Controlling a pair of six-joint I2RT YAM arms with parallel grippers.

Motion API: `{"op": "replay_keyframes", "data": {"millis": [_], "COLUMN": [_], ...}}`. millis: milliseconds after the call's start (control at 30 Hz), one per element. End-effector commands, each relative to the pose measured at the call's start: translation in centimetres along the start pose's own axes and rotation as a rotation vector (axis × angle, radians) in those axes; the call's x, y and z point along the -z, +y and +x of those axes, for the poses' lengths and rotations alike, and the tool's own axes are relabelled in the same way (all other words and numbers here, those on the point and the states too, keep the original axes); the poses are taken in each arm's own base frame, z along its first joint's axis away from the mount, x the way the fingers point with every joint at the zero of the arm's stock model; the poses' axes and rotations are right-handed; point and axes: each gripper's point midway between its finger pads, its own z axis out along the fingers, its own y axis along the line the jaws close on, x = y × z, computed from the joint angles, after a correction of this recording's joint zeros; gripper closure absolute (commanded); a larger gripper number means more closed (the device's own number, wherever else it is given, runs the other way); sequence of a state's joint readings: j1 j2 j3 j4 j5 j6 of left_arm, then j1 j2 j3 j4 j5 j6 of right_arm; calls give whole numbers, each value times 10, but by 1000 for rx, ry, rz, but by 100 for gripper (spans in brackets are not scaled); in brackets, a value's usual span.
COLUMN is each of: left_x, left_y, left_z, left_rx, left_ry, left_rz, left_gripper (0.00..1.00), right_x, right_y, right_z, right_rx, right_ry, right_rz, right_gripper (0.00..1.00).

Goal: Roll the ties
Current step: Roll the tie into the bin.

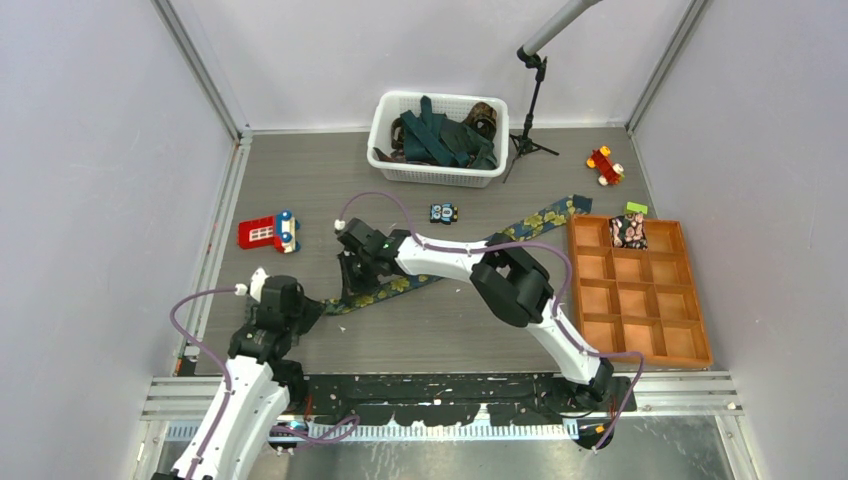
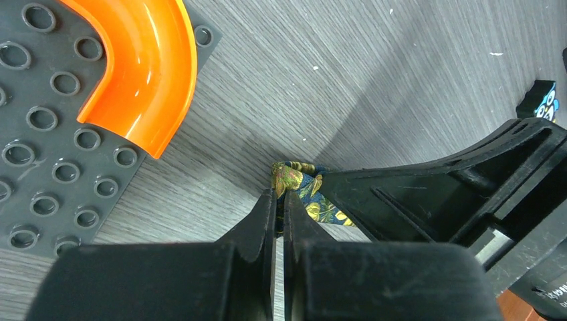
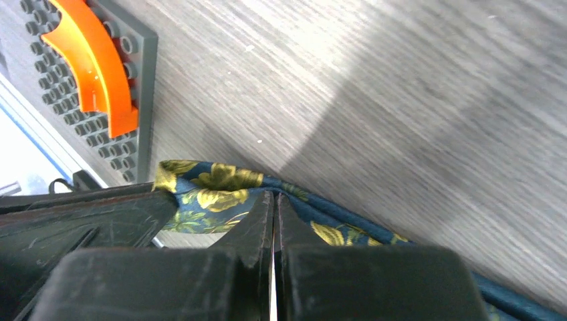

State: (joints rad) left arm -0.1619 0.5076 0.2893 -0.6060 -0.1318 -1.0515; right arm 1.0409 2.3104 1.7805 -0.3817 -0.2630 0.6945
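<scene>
A navy tie with yellow-gold flower print (image 1: pixel 540 222) lies diagonally across the table, from beside the orange tray down to the left. My left gripper (image 1: pixel 318 308) is shut on its near left end, where the fabric is bunched (image 2: pixel 297 182) just beyond the fingertips (image 2: pixel 279 200). My right gripper (image 1: pixel 352 285) is shut on a raised fold of the same tie (image 3: pixel 220 182), a short way along from the end, its tips (image 3: pixel 274 198) pinching the fabric. The two grippers are close together. Several other dark teal and brown ties fill the white basket (image 1: pixel 385 120).
An orange compartment tray (image 1: pixel 690 290) stands at the right with a rolled patterned tie (image 1: pixel 628 231) in its top cell. Toys: a red block car (image 1: pixel 266 232), a small black block with a blue owl (image 1: pixel 444 212), a red-yellow toy (image 1: pixel 604 165). A tripod (image 1: pixel 530 110) is beside the basket. A grey studded plate with an orange curve (image 2: pixel 144 60) lies near my grippers.
</scene>
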Motion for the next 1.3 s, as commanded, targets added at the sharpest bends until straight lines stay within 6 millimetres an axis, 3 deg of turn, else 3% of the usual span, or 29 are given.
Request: {"op": "replay_keyframes", "data": {"millis": [0, 233, 767, 1033, 1267], "left_x": [8, 8, 16, 27, 31], "left_y": [-11, -13, -24, -32, -33], "left_z": [-14, -15, -19, -25, -18], "left_rx": [22, 30, 51, 36, 25], "left_ry": [-40, -32, -29, -31, 24], "left_rz": [11, 3, 28, 41, 30], "left_gripper": [100, 100, 100, 100, 100], "right_x": [21, 42, 8, -2, -5], "right_y": [4, 6, 17, 23, 39], "right_z": [-19, -13, 3, 4, -1], "right_rx": [50, 71, 74, 77, 104], "right_ry": [-60, -73, -11, 5, -1], "right_rz": [34, 43, 1, -41, -117], "right_gripper": [99, 99, 99, 100, 100]}}
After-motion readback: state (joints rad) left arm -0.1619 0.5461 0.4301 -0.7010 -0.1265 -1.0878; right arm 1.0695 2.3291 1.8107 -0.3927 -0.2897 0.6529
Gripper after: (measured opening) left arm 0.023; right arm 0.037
